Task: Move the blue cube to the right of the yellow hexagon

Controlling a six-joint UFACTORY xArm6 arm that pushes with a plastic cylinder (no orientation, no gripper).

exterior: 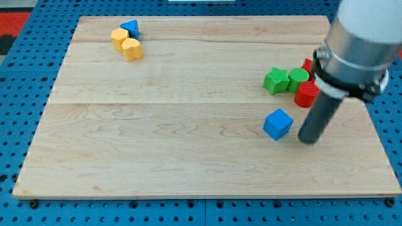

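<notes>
Blue cube (278, 123) sits on the table (157, 157) right of centre and toward the near side, just left of my tip (308, 140), with a narrow gap between them as far as I can tell. No pincer is fitted, so nothing opens, closes or grips; the rod only pushes. Just beyond the tip, toward the far side, stand a red block (306, 93), a green cylinder (298, 78) and a green star-like block (275, 81), bunched together, with another red piece partly hidden behind the arm. Far off at the far left corner lie the yellow hexagon (119, 38), a yellow heart-like block (132, 49) touching it, and a blue triangular block (130, 27) beside them. I judge the step in hand to be the approach for the first push. Next, the tip should meet the cube's right face and drive it left and farther away, stopping right of the hexagon without disturbing the yellow pair.
</notes>
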